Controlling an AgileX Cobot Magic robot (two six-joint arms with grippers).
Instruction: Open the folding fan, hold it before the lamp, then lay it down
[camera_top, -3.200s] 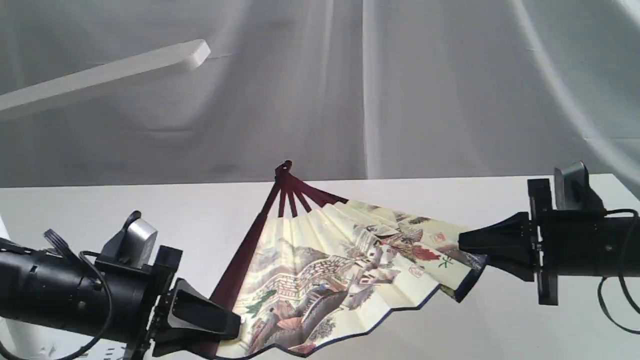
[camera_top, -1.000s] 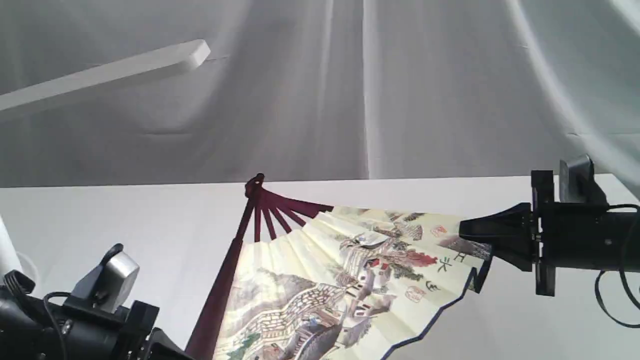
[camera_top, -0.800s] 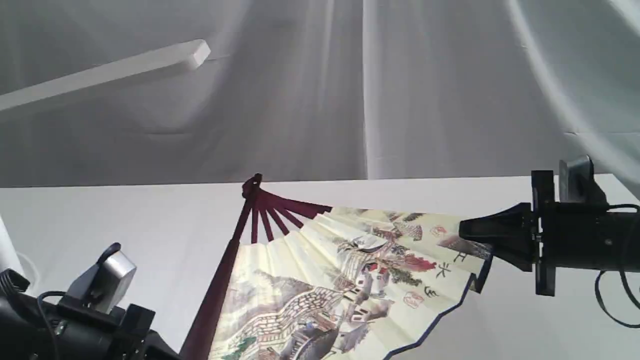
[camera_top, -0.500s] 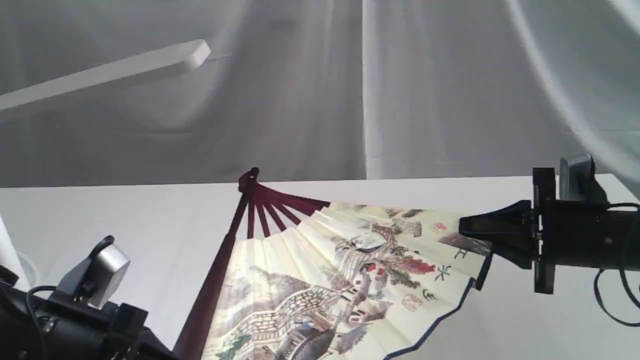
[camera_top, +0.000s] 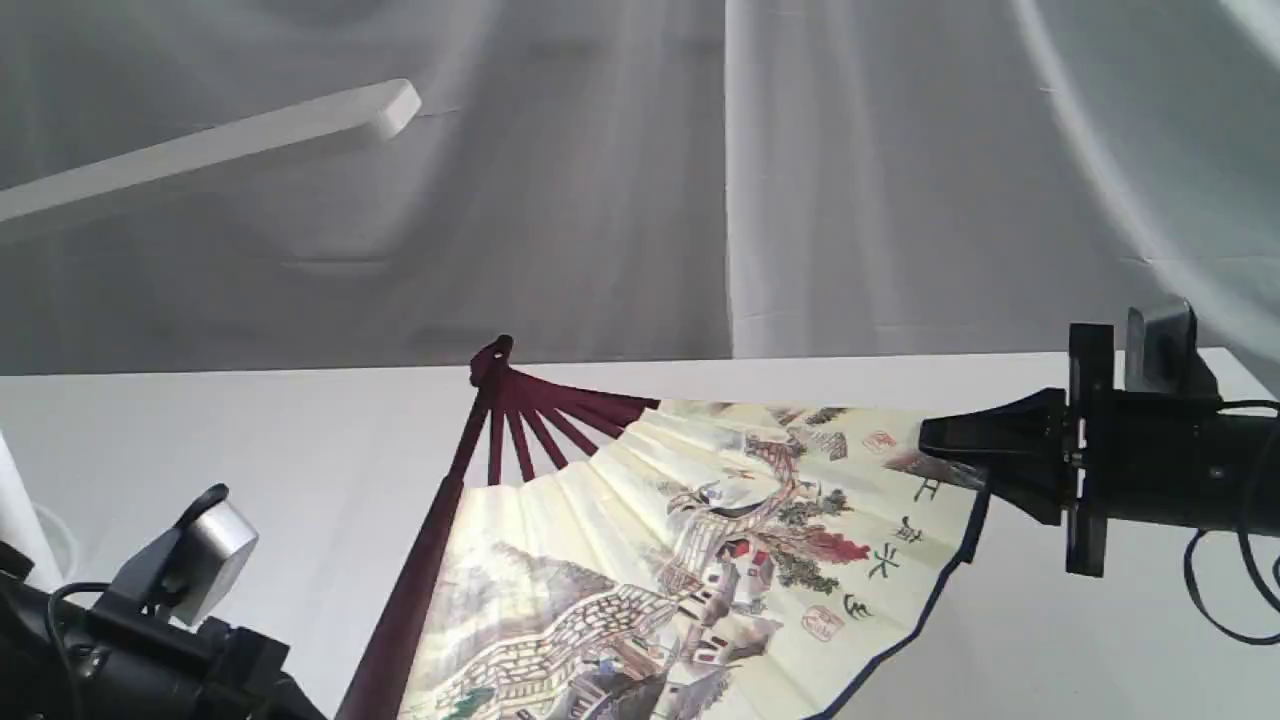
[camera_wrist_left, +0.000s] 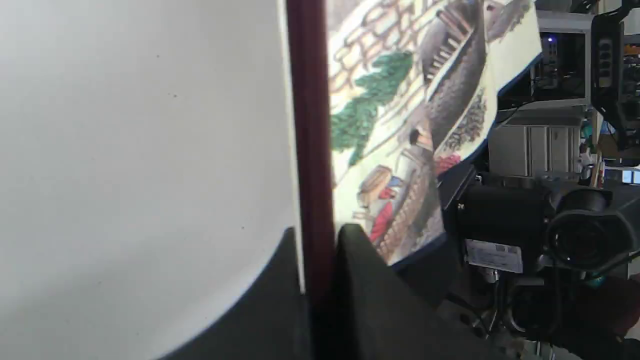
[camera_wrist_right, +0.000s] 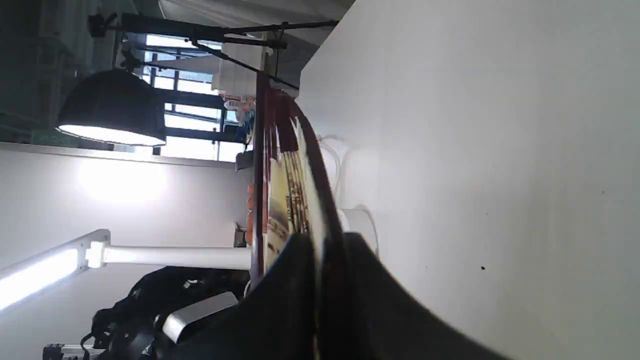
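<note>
The folding fan (camera_top: 700, 540) is spread wide above the white table (camera_top: 250, 430), painted side towards the exterior camera, with its maroon pivot (camera_top: 490, 355) at the top. In the left wrist view my left gripper (camera_wrist_left: 317, 237) is shut on the fan's dark maroon outer rib (camera_wrist_left: 310, 125). My right gripper (camera_top: 940, 447) is shut on the opposite outer edge, beside the black characters; it shows too as (camera_wrist_right: 327, 242). The lamp's flat white bar head (camera_top: 210, 150) hangs at upper left, behind and above the fan. It glows in the right wrist view (camera_wrist_right: 35, 272).
A white cloth backdrop (camera_top: 800, 180) hangs behind the table. The lamp's pole (camera_top: 15, 510) stands at the far left edge. A black studio light (camera_wrist_right: 110, 107) and camera gear (camera_wrist_left: 525, 220) lie beyond the table. A cable (camera_top: 1220, 600) loops under the right arm.
The fan has spread wider. My left gripper has moved down and left, drawing the maroon rib with it, and the pivot has shifted left. My right gripper has risen slightly.
</note>
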